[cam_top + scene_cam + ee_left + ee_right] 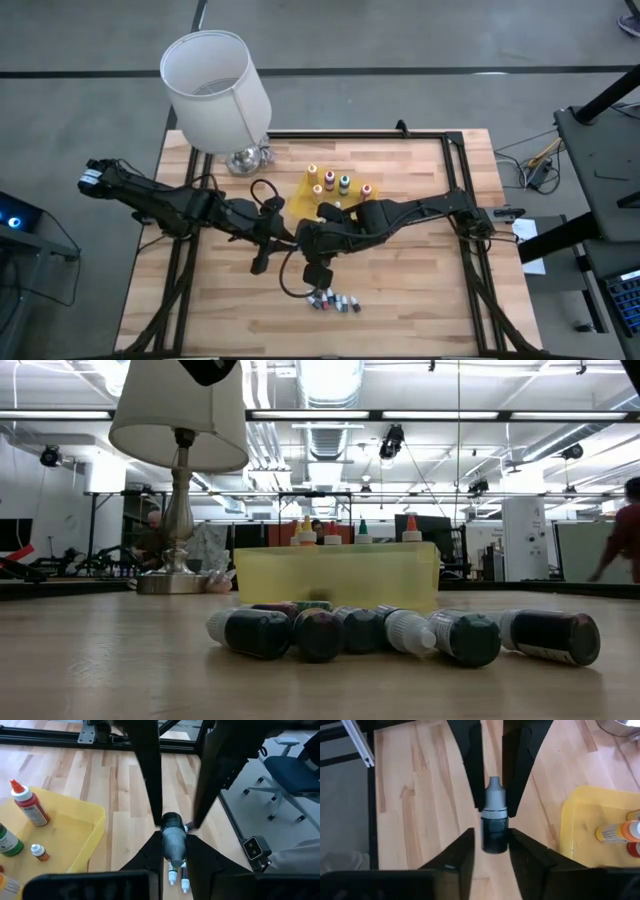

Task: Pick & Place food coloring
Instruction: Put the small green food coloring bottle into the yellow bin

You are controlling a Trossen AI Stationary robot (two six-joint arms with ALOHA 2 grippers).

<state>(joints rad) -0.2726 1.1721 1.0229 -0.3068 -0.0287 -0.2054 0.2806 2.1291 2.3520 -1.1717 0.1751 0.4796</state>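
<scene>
A small dark food coloring vial (pixel 495 832) with a grey cap hangs in the air between my two grippers, above the middle of the table. My left gripper (pixel 173 851) comes from the table's left and is shut on the vial. My right gripper (pixel 495 842) comes from the right. Its open fingers flank the vial's dark body with a thin gap on each side. In the high view the two grippers (pixel 290 238) meet and hide the vial. Several more vials (pixel 335 300) lie on their sides on the table near the front. Larger squeeze bottles (pixel 330 183) stand upright in the yellow tray (pixel 305 195). My left gripper pinches the vial's grey cap end (pixel 173 845) between its two fingers (pixel 200 855). The fingers slant down from the table's left and lie along the vial, which points its cap toward them. The vial is lifted clear of the table, its dark body toward my right gripper.
A lamp with a white shade (pixel 215 85) and a metal base (pixel 245 158) stands at the far left of the table. A black frame rail (pixel 455 150) runs along the far and right edges. Bare wood lies at the near left and near right.
</scene>
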